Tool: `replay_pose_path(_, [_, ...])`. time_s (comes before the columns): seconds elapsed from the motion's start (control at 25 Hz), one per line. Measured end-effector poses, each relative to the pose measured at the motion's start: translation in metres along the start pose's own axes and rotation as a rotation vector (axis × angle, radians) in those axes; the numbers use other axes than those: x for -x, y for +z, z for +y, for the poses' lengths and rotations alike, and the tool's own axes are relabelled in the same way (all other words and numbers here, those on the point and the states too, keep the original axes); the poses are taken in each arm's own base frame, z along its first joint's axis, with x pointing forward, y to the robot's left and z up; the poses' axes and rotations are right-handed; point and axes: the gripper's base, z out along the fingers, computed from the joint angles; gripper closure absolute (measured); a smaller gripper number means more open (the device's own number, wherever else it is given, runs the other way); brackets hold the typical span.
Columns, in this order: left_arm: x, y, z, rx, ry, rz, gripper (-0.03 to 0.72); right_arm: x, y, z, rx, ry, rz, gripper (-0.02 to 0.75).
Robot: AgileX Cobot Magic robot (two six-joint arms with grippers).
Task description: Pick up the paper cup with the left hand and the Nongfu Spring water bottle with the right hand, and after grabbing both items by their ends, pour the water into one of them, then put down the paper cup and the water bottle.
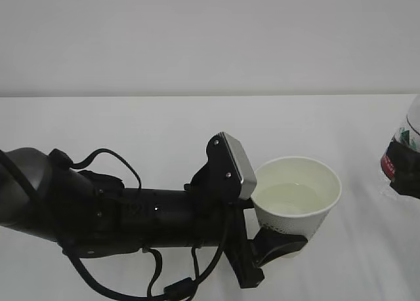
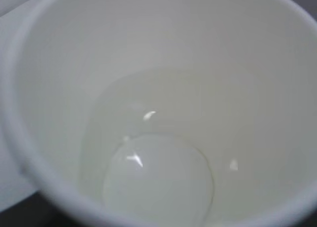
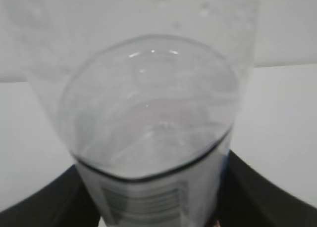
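Two claws were engaged at the time of inspection. The left claw (image 1: 283, 243), on a bulky black arm (image 1: 131, 216) reaching in from the left, was clamped on the lower wall of the paper cup (image 1: 296, 202), with a black finger wrapped around its near side. The cup stood upright, right of centre over the white desk (image 1: 164, 137); whether its base touched the desk could not be told. A grey rectangular block (image 1: 237, 164) on the wrist sat just beside the cup's left rim. The cup held water (image 1: 292, 197), clear and faintly yellowish against the white wall, filling it partway. The left wrist view looked straight down into the cup (image 2: 158, 49) and showed the liquid (image 2: 163, 158) with small glints on its surface.

At the far right edge of the exterior view, the Nongfu Spring water bottle (image 1: 408, 143) was only partly in frame, its red label gripped by the right claw (image 1: 405, 173). The right wrist view showed the clear bottle (image 3: 153, 128) between the claw's dark fingers (image 3: 257, 192), which were pressed to both sides of it. Water remained in the bottle.
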Motion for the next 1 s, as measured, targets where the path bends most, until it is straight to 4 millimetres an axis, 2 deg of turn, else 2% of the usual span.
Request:
replay_pose_path(0.16, [0.001, 0.0, 0.002, 0.025, -0.024, -0.008, 0.178, 0.004, 0.007, 0.0, 0.002, -0.001, -0.023, 0.28])
replay_pose_path(1.0, [0.001, 0.0, 0.003, 0.03, -0.027, -0.011, 0.179, -0.014, 0.062, -0.004, -0.002, 0.006, 0.038, 0.28])
